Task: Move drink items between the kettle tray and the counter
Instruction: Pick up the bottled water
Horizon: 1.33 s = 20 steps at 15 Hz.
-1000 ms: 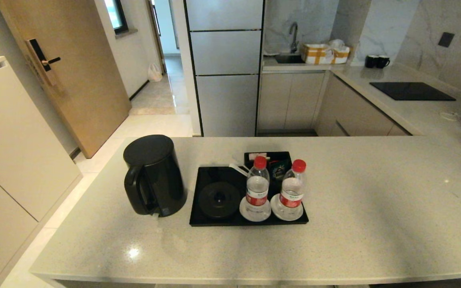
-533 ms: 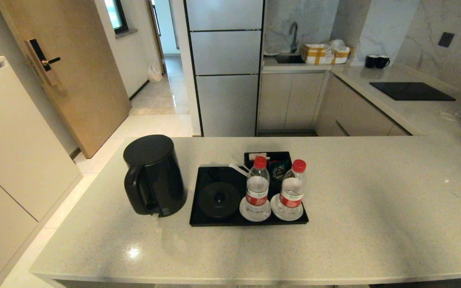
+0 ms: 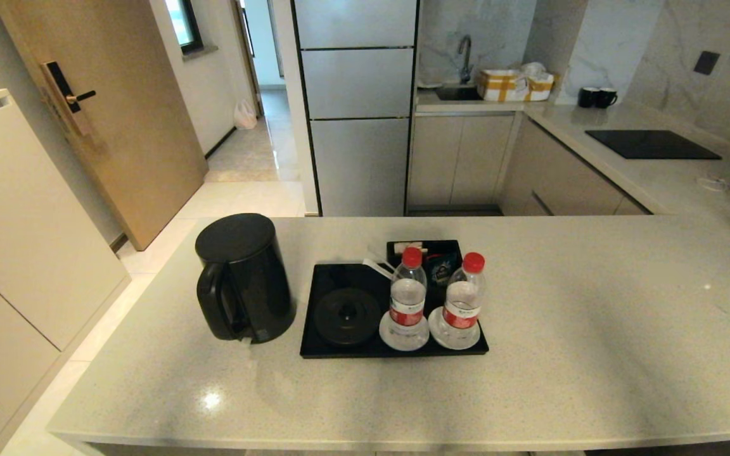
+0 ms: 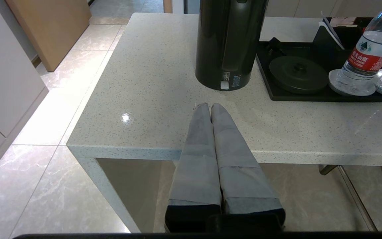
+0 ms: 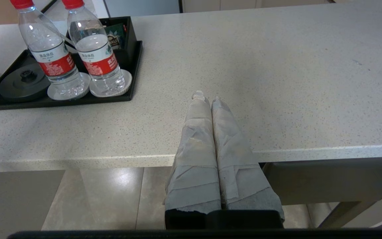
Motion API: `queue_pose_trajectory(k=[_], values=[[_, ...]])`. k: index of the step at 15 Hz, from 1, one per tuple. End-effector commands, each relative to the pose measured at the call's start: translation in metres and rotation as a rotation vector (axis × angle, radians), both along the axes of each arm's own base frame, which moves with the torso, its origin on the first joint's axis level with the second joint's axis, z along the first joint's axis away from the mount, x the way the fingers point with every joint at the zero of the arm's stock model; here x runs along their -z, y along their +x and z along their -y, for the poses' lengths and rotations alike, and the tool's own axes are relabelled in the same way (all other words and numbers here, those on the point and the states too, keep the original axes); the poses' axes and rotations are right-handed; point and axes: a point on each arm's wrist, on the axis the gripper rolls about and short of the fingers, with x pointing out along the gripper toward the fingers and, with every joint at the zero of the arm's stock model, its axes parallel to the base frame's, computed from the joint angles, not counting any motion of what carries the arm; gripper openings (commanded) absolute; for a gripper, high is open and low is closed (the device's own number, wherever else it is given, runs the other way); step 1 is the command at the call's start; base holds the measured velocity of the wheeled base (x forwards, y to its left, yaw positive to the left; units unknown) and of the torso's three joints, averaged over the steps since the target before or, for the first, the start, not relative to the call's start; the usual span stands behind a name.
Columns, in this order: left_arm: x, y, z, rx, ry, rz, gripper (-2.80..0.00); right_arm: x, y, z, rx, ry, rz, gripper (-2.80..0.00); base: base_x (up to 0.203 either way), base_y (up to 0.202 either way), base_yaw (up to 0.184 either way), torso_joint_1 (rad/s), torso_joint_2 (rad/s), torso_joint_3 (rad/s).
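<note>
Two water bottles stand upright on the kettle tray, each on its own white coaster, side by side and nearly touching along the tray's near right edge. Just left of them on the tray sits the round kettle base, bare, and behind the bottles is the small black compartment box with the dark chai sachet tucked upright inside it, partly hidden by the bottles. Off the tray, on the counter, a black kettle stands close beside the tray's left edge, handle turned toward the near side, so that flank is crowded. To the tray's right the counter runs wide and bare out to its far right end; a broad bare strip also lies between the tray and the near edge. Neither arm shows in the head view. The left gripper hangs at the near edge of the counter in front of the kettle, its padded jaws pressed together on nothing; the right gripper hangs at the near edge over the bare stretch right of the tray, jaws likewise pressed together and empty. Beyond the counter are a fridge and a sink on the back worktop.
</note>
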Motion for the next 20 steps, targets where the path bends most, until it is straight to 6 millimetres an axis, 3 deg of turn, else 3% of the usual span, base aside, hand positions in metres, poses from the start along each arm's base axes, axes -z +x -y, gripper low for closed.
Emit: queue_pose_trajectory(k=[1, 20], values=[[0.0003, 0.0002, 0.0000, 0.000, -0.001, -0.002, -2.80, 0.0003, 0.0002, 0.0000, 0.000, 0.000, -0.003, -2.80, 0.000, 0.000, 0.000, 0.000, 0.00, 0.000], [0.0003, 0.0002, 0.0000, 0.000, -0.001, -0.002, -2.80, -0.0001, 0.0001, 0.0000, 0.000, 0.000, -0.002, -2.80, 0.000, 0.000, 0.000, 0.000, 0.00, 0.000]])
